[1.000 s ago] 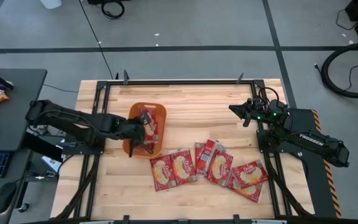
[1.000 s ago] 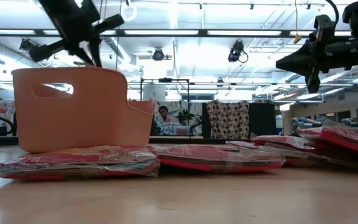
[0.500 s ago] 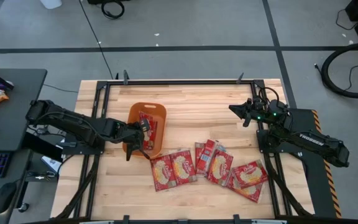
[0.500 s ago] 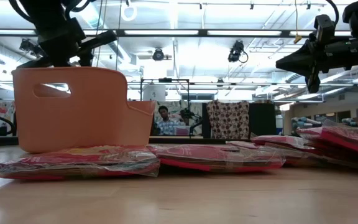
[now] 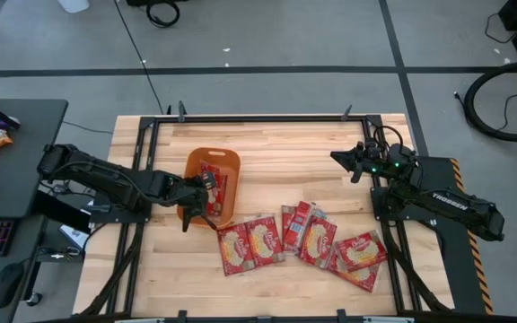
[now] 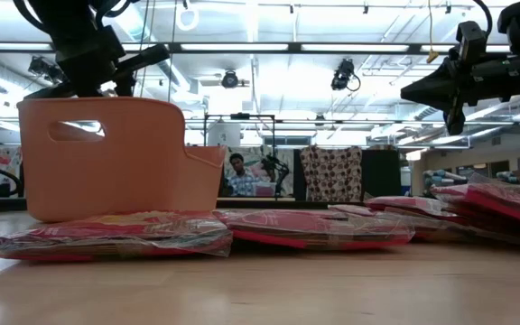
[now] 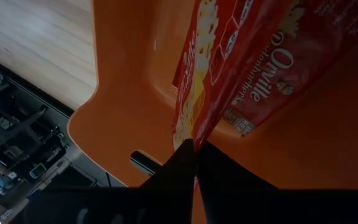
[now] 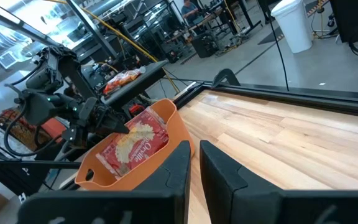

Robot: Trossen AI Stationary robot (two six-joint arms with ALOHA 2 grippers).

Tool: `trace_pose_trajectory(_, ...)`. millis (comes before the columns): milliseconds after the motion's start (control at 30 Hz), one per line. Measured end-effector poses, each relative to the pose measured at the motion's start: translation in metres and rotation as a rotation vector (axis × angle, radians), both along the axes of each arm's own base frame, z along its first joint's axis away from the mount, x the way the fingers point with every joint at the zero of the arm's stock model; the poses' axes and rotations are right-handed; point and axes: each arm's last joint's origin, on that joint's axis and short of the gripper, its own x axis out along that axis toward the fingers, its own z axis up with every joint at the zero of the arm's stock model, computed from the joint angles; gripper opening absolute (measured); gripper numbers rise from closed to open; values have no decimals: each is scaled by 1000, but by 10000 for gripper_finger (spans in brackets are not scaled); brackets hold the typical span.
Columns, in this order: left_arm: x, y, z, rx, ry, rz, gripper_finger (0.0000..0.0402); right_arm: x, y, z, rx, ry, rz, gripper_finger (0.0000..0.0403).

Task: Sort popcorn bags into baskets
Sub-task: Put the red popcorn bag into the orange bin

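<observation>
Your left tool [image 5: 197,203] clenched on popcorn bag [image 5: 213,182], holding it over basket [image 5: 192,165] for drop; right tool [image 5: 337,157] idle, closed, counter's right edge.

Orange tub [image 6: 106,158]: contents hidden behind its wall in the low view.
Popcorn bag in tub [image 7: 247,68]: cut off by the left wrist picture's edges.
Left gripper [image 5: 196,213]: fingertips too small to read from above.
Loose bags [image 5: 299,240]: overlapping, lower ones partly covered.
</observation>
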Motion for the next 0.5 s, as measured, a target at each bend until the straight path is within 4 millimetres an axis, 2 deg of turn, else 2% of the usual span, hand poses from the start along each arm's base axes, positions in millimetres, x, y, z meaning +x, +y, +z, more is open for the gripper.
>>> trace_pose_trajectory(300,0,0,0,-1,0,0,27,0,0,0,0,0,0,40)
trace_pose_trajectory(500,0,0,0,0,0,1,64,0,0,0,0,0,0,40)
